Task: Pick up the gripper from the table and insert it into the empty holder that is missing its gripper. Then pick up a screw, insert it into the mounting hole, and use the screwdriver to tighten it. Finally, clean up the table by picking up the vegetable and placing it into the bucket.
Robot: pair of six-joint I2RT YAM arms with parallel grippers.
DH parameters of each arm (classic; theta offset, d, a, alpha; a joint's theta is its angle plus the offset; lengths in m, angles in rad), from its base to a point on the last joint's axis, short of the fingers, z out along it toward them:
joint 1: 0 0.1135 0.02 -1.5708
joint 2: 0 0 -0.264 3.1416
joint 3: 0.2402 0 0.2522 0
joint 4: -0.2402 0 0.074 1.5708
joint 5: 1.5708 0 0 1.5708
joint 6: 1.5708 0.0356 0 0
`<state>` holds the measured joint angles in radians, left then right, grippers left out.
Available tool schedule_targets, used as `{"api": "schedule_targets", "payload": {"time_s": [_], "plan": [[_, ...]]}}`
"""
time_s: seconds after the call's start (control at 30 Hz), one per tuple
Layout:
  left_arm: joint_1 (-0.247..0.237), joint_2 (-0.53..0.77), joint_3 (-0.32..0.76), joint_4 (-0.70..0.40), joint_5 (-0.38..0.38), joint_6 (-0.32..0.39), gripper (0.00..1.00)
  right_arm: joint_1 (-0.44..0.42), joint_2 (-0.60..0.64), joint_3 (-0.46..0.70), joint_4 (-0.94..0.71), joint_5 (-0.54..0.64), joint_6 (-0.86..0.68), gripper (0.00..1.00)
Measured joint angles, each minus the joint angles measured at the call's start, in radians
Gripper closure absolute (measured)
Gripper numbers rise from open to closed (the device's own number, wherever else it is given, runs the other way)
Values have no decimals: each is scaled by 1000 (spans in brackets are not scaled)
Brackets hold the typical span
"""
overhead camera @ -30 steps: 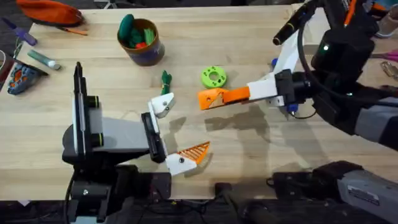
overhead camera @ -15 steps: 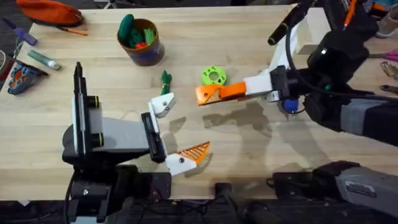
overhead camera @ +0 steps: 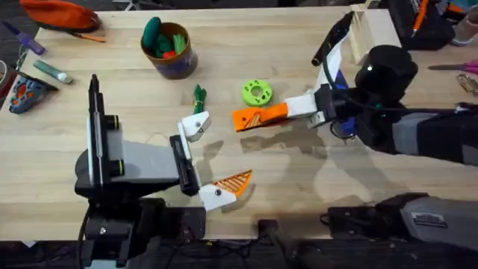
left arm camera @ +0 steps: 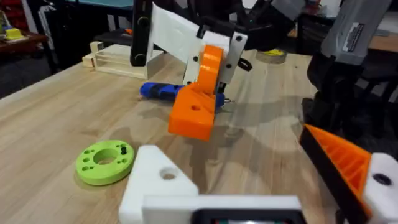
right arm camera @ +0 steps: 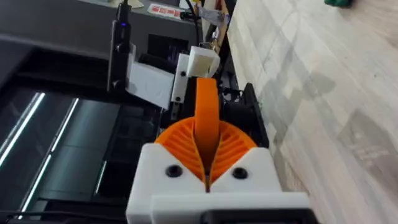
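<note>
My right gripper (overhead camera: 250,118) hangs over the table (overhead camera: 284,187) near its middle, its orange ribbed pads (right arm camera: 180,144) shut on the small orange gripper finger (right arm camera: 206,115), which stands upright between them. It points at the left arm's white holder (overhead camera: 196,125), a short gap away. The left gripper (overhead camera: 218,153) is open, with the bare holder (left arm camera: 158,180) on one side and an orange-fingered mount (overhead camera: 228,185) on the other. The dark-green vegetable (overhead camera: 199,95) lies just behind the holder. The bucket (overhead camera: 170,51) stands at the back left. The blue screwdriver (left arm camera: 160,91) lies under the right arm.
A lime-green disc (overhead camera: 256,93) lies just behind the right gripper's tip. A pale wooden box (overhead camera: 370,30) stands at the back right. A marker pen (overhead camera: 52,71) and an orange pouch (overhead camera: 60,13) lie at the far left.
The right gripper, still shut on the orange finger, has shifted a little to the left toward the holder, and its wrist has swung toward the back. The left arm has not moved.
</note>
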<state>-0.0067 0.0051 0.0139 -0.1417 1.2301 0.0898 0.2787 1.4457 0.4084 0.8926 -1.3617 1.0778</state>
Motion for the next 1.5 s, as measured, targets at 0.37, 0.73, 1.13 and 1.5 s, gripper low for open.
{"api": "schedule_targets", "payload": {"time_s": [0.37, 0.73, 1.13, 1.5], "plan": [[0, 0, 0, 0, 0, 0, 1, 4, 51, -49, 338, 7, 99, 989], [0, 0, 0, 0, 0, 0, 1, 34, 75, -49, 329, -3, 160, 989], [0, 0, 0, 0, 0, 0, 1, 99, 134, -19, 311, -12, 196, 989], [0, 0, 0, 0, 0, 0, 1, 129, 134, 30, 246, -16, 221, 989]]}}
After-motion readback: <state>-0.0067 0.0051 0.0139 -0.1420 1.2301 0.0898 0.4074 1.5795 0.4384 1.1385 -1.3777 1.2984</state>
